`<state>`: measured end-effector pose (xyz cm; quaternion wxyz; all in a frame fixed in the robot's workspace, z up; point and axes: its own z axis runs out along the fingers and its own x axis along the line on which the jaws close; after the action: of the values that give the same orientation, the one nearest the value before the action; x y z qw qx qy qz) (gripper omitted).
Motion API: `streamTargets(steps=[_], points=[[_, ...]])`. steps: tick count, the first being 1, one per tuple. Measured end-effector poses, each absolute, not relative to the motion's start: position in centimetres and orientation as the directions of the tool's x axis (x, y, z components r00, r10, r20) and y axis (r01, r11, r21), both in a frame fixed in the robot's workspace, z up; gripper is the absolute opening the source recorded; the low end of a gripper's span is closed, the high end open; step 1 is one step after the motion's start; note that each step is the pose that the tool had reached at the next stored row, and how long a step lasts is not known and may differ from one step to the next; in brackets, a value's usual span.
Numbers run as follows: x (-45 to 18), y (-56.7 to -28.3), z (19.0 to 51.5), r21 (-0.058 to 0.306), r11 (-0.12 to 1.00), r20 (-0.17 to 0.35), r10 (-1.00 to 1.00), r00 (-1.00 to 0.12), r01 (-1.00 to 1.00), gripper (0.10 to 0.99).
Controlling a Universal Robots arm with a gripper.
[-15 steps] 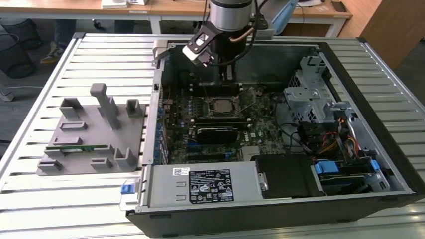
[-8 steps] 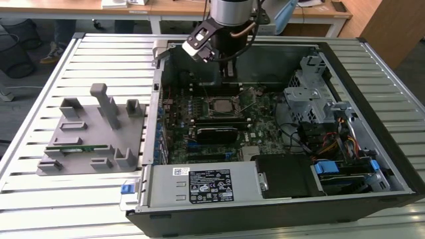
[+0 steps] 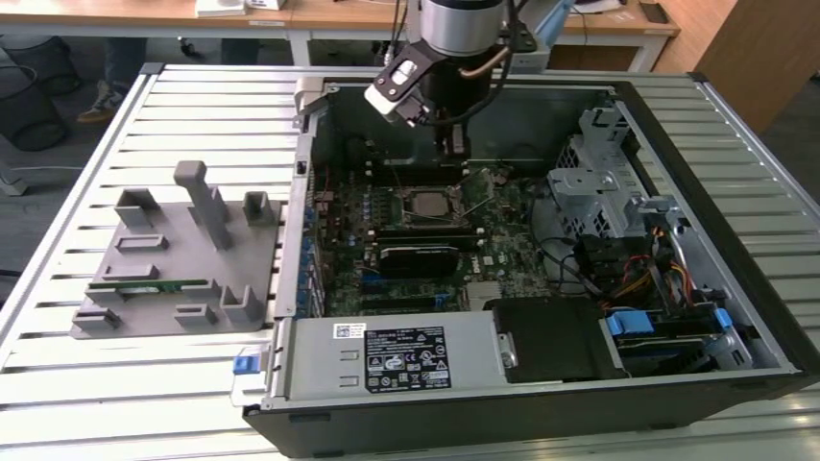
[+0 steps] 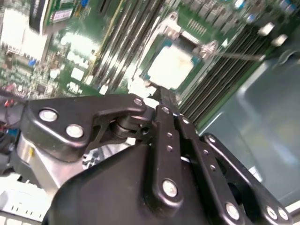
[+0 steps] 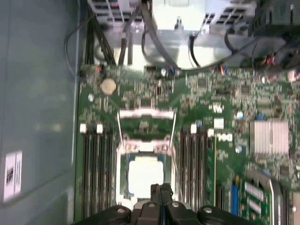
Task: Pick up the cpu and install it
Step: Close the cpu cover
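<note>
In the exterior view, my gripper (image 3: 451,152) hangs inside the open computer case (image 3: 756,317), with its tips pointing straight down at the green board (image 3: 513,250). The cpu (image 3: 429,203) lies flat in the socket just beneath them, a shade toward the exterior view's left. Well apart, on the slatted table (image 3: 192,96), a grey holder (image 3: 167,307) carries a green memory stick (image 3: 148,285).

In the second wrist view, my fingers (image 4: 161,140) are pressed together with nothing pinched between them. The cpu (image 4: 171,68) shows as a pale square just past their ends. I cannot tell from here whether they touch it.

In the first wrist view, the cpu (image 5: 145,176) sits squarely in the socket between the two banks of memory slots (image 5: 96,164). My closed tips are over its nearer edge. The metal hold-down frame (image 5: 146,123) stands swung open on the far side. The chip is square, so it has no long axis to line up with. I judge that it is already in place and not yet clamped.
</note>
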<state>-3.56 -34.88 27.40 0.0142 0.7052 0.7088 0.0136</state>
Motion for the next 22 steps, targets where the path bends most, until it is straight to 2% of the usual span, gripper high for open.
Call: streamTargets(steps=[22], points=[[2.7, -34.1, 26.9, 0.023, 0.024, 0.003, 1.0, -0.024, 0.999, 0.114]])
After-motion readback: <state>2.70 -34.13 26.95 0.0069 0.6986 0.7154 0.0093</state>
